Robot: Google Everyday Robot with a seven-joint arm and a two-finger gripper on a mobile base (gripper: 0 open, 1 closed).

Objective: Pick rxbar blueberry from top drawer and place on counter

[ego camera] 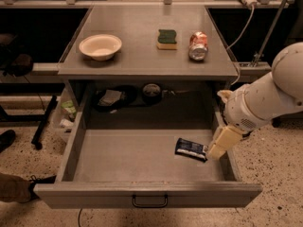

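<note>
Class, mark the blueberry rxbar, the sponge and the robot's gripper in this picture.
rxbar blueberry (190, 148): camera view, middle of the wrapper.
sponge (166, 36): camera view, green top face.
gripper (216, 150): camera view, its tip, in the top drawer (142, 161) at the bar's right end.
</note>
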